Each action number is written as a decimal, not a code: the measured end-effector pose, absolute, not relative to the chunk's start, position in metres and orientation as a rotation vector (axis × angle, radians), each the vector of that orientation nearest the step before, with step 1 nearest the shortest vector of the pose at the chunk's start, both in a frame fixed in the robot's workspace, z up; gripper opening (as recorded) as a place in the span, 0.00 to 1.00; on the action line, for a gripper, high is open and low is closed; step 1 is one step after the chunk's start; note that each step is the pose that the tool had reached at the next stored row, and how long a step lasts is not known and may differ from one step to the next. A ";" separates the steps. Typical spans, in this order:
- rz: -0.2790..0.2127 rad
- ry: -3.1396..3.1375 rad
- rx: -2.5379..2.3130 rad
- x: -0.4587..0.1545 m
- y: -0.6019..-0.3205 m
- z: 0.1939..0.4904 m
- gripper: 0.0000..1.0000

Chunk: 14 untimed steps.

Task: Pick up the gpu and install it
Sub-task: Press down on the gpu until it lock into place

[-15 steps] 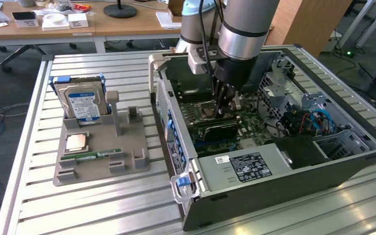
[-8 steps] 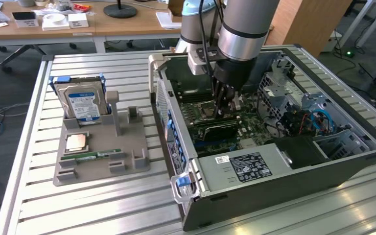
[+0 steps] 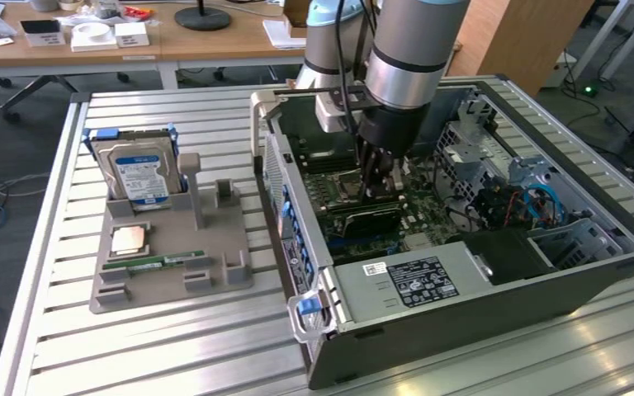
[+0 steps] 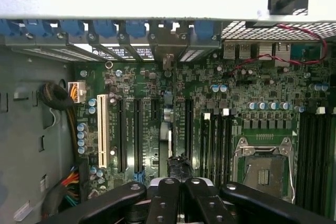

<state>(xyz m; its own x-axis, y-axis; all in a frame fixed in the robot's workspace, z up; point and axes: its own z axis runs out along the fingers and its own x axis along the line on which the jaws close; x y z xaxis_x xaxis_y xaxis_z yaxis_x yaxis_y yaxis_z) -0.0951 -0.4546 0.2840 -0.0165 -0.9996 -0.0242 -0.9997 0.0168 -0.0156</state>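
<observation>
No lettering can be read. The silver hard drive's blue-and-white label [image 3: 141, 177] and the white sticker on the grey power supply box [image 3: 416, 280] carry print too small to read.

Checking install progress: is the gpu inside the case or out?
Inside: the gpu stands on edge on the motherboard, beneath the gripper.

Black gripper [image 4: 178, 195] over a green motherboard [image 4: 210, 103] with black slots and one white slot [image 4: 102, 129]. Blue clips [image 4: 105, 27] line the grey case [image 3: 482, 318]. Beside the case, a grey holder [image 3: 168, 264] carries a silver drive [image 3: 141, 177] with a blue-white label.
</observation>
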 end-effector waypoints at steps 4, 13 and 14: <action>0.009 2.220 -2.183 -0.095 -0.455 0.279 0.11; 0.009 2.220 -2.183 -0.095 -0.455 0.269 0.11; 0.009 2.220 -2.183 -0.095 -0.455 0.269 0.11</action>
<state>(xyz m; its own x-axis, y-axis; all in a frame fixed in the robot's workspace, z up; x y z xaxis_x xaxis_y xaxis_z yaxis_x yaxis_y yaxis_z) -0.0951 -0.4551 0.2689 -0.0164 -0.9996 -0.0240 -0.9997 0.0168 -0.0155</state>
